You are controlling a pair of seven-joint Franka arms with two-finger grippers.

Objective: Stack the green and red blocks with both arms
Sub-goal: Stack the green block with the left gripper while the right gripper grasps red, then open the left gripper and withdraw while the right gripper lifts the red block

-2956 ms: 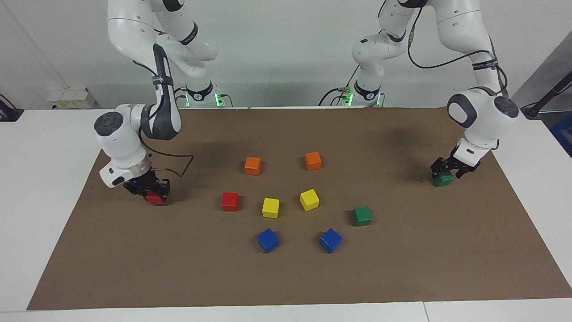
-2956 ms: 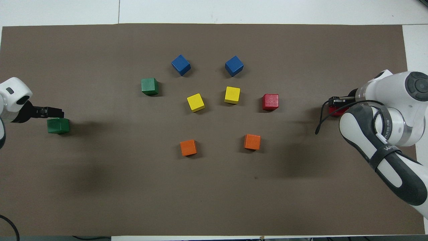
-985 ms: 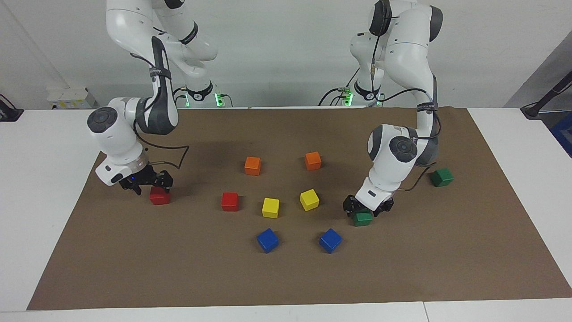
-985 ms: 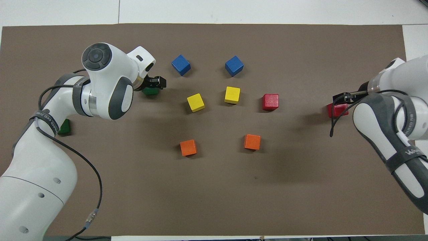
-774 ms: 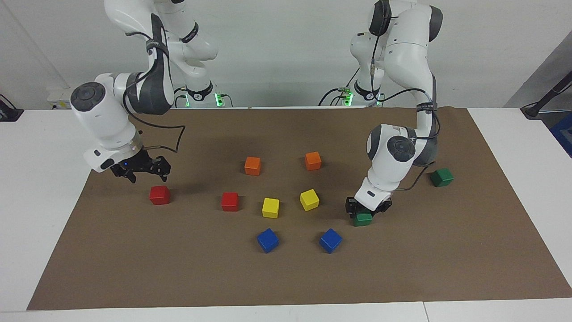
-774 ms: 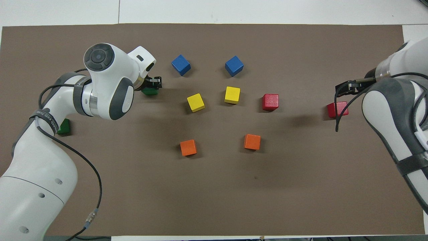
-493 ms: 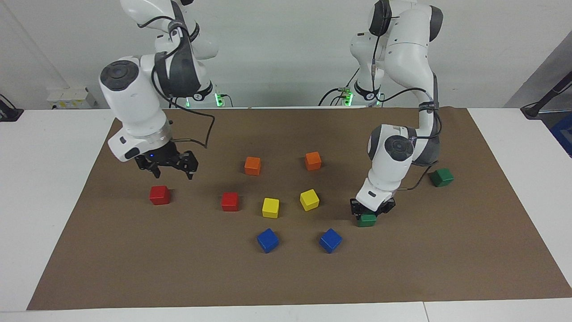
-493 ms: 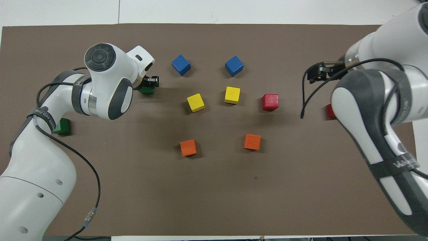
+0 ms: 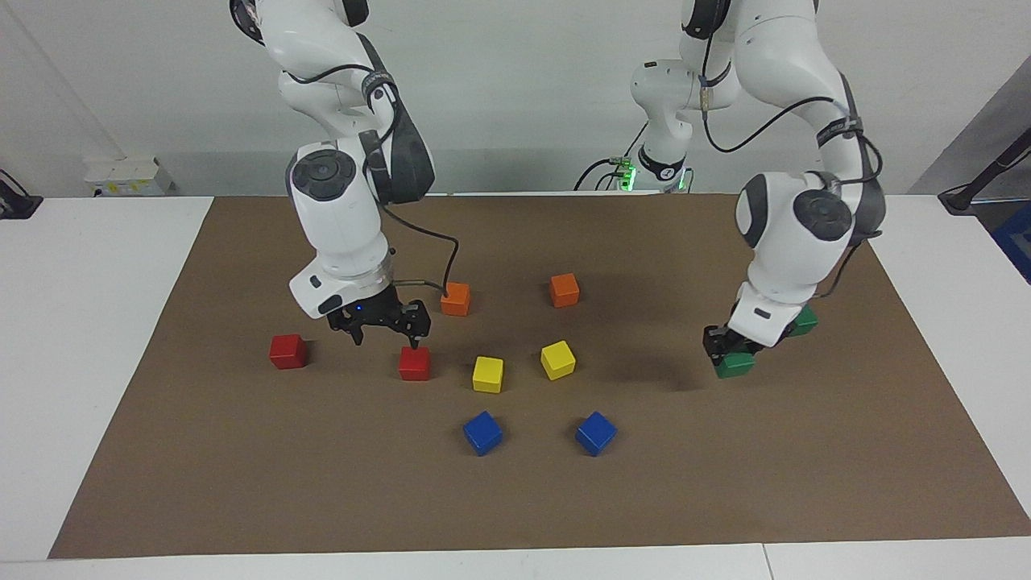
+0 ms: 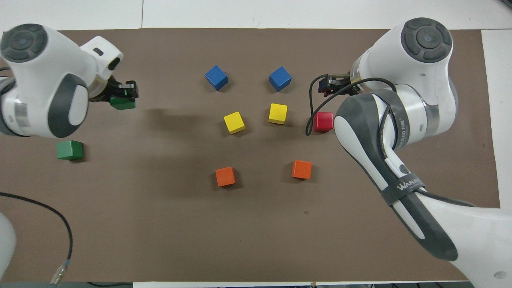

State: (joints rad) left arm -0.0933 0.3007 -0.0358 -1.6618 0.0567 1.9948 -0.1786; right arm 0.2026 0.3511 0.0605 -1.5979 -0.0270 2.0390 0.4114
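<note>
The left gripper (image 9: 729,348) has its fingers closed tight on a green block (image 9: 734,364) and holds it up in the air, above the brown mat (image 9: 725,483) at the left arm's end of the desk (image 9: 89,266). The other green block (image 9: 802,320) sits on the mat just beside it and partly hidden by the arm; the overhead view shows it resting alone (image 10: 70,150). So the step in hand looks like carrying the held green block over to put it on top of the one that is resting. The next move calls for lining the held block up right over the resting one, coming down gently, and only then letting go. The right gripper (image 9: 385,330) has its fingers spread wide and holds nothing. It hangs just over a red block (image 9: 414,363) near the middle of the mat. The second red block (image 9: 287,351) lies well apart, toward the right arm's end. It seems the right gripper needs to drop down around the red block, squeeze it, and take it to the other red one. There are no boxes, bowls or trays here, so nothing is inside anything.
</note>
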